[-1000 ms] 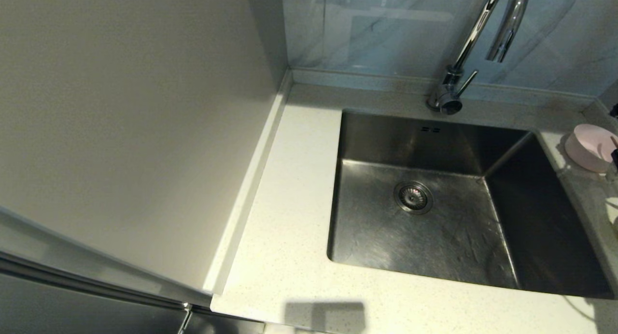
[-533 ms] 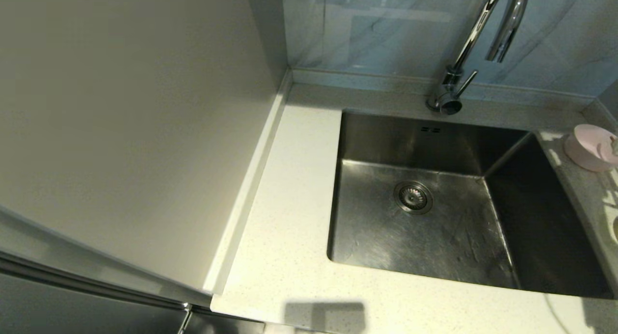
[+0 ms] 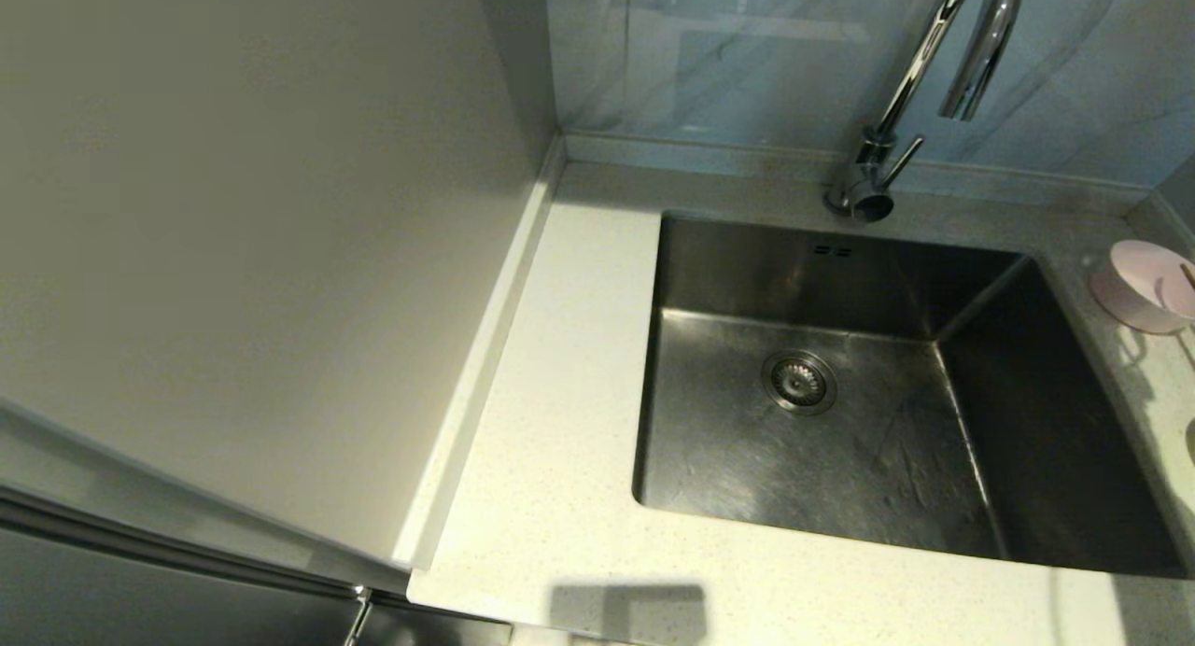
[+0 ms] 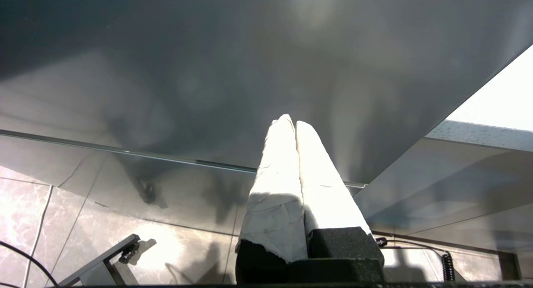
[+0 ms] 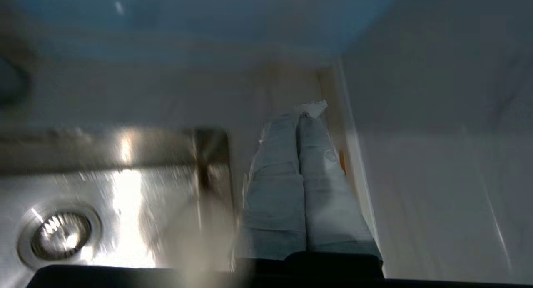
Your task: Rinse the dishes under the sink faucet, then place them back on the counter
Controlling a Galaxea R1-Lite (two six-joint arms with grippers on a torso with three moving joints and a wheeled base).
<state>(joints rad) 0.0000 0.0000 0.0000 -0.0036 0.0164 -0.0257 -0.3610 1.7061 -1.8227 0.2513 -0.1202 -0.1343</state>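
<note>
Head view: the pink bowl (image 3: 1144, 287) sits on the bench (image 3: 560, 497) at the right of the empty sink (image 3: 840, 413), near the faucet (image 3: 878, 175), handy for rinsing; no arm shows.

Left wrist view: the left gripper (image 4: 295, 123) hangs parked beside the cabinet, fingers pressed together, empty.

Right wrist view: the right gripper (image 5: 306, 113) hovers over the bench beside the sink, fingers closed on nothing; no bowl appears near them.
</note>
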